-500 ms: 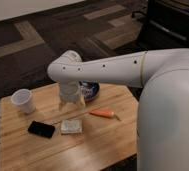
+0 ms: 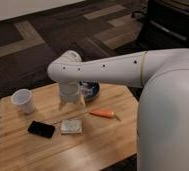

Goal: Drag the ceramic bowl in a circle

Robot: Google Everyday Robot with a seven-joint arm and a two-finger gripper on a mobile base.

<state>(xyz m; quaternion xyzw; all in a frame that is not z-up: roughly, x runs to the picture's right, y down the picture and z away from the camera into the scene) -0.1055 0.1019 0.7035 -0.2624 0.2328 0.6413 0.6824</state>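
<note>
Camera view: my claw hangs from the white arm over the wooden table, just in front of the ceramic bowl near the table's far edge. The claw is partly apart. The bowl, round, shallow and glazed dark blue, is half hidden behind the claw. I judge it heavy, rigid, slick and easily chipped, best hooked at the rim and slid flat over the smooth wood. Nearby sit a white cup, a black phone, a pale packet and an orange carrot.
</note>
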